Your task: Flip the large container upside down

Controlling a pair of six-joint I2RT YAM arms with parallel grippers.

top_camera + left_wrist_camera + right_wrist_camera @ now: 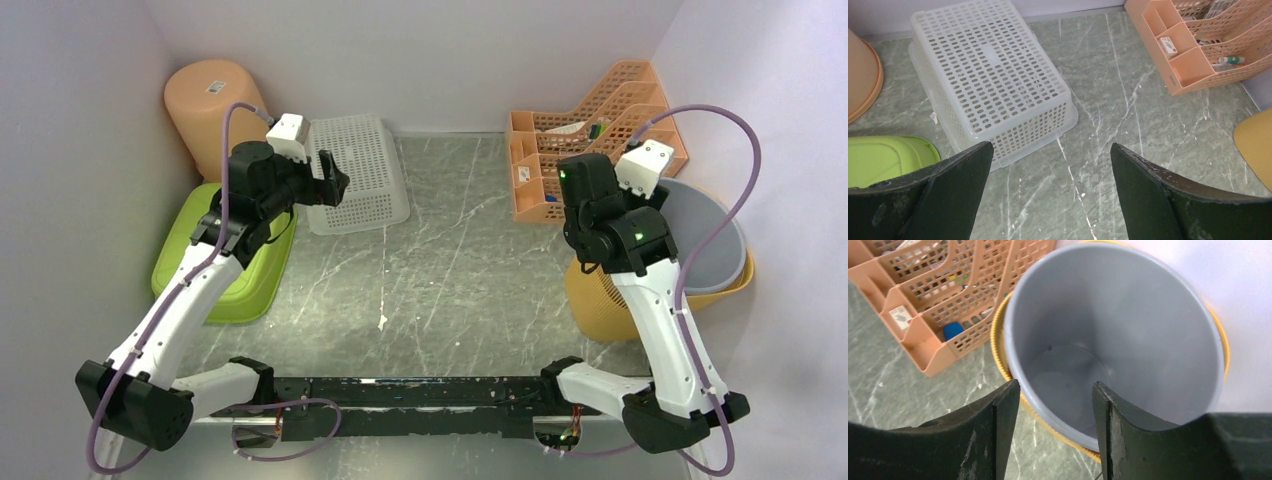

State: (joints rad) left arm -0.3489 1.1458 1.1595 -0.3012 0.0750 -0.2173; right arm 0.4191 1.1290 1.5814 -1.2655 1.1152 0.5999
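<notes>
Right gripper (1055, 385) first: held partly spread, clamped on nothing, poised just above the near rim of the gray bucket (1128, 315). Judged that bucket to be the task's large container. Stood mouth up, nested inside the yellow basket (600, 318), by the right wall next to the orange desk tray (923, 300). Looked empty inside. Probably lined up there to pinch the rim, one finger in and one out, with no outer wall exposed to grab. Saw the rim running across the gap between the fingers, not pinched by them, so no grasp yet.

Left gripper (1051, 146): spread wide, holding nothing, parked over bare table (1148, 150) just short of the white basket (993, 75), well apart from the bucket. Likely placed there to give the right arm room. Noted white basket lying bottom up and green tub (883, 155) apparently the same, so ruled both out as target.

Hidden: bucket's base and outer wall inside the yellow basket, and part of its rim under the right arm in the top view. Could not tell whether fingertips touched the rim. Tray contents too small to name.
</notes>
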